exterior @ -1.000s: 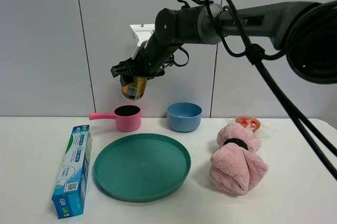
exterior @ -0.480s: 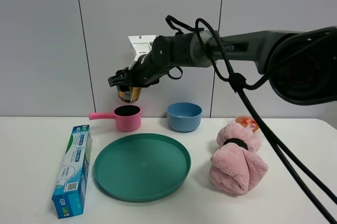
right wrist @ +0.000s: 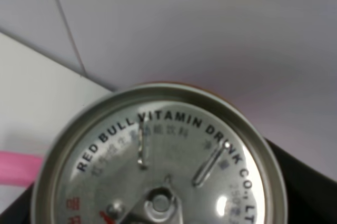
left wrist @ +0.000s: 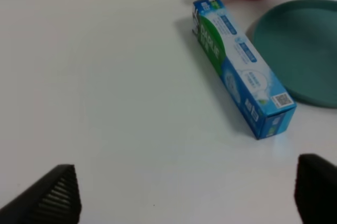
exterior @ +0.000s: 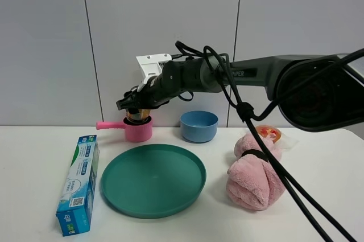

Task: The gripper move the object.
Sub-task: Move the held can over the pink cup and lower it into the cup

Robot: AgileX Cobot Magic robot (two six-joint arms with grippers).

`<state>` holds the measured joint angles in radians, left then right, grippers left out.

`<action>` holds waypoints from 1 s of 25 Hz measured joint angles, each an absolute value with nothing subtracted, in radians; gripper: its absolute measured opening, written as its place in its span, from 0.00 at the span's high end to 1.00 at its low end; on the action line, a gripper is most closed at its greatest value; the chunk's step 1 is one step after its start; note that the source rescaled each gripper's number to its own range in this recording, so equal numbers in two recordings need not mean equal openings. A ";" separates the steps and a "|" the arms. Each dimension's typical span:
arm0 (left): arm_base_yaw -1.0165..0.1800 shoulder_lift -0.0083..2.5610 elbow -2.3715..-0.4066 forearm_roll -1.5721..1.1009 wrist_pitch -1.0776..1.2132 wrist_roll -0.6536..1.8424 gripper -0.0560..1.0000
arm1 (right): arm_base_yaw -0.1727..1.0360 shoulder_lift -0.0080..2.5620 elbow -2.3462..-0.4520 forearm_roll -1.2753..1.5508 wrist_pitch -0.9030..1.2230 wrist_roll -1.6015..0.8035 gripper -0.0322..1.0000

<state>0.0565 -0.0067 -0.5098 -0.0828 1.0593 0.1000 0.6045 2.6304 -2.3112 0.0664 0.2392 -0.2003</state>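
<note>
Right gripper (exterior: pixel 136 103) clamps the can (exterior: pixel 138 115) upright directly above the saucepan (exterior: pixel 137 131), can base at its rim; left gripper (left wrist: pixel 184 195) stands spread wide, holding nothing.

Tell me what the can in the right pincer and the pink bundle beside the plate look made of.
The can: metal, probably aluminium; shiny silver lettered lid catching glare. The pink bundle: soft terry-like cloth; fuzzy, matte folds.

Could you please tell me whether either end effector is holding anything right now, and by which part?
The right end effector grips the gold can by its upper sides; the left end effector holds nothing.
</note>
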 joint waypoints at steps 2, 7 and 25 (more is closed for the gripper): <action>0.056 -0.007 -0.510 -0.083 1.059 0.100 0.00 | 0.607 2.632 -2.311 0.066 0.239 -0.202 0.97; 0.056 -0.007 -0.510 -0.083 1.059 0.100 0.00 | 0.608 2.632 -2.311 0.076 0.240 -0.202 0.97; 0.056 -0.007 -0.510 -0.083 1.059 0.100 0.00 | 0.608 2.632 -2.311 0.092 0.316 -0.203 0.97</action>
<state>0.0565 -0.0067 -0.5098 -0.0828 1.0593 0.1000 0.6082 2.6319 -2.3112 0.0920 0.3155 -0.2026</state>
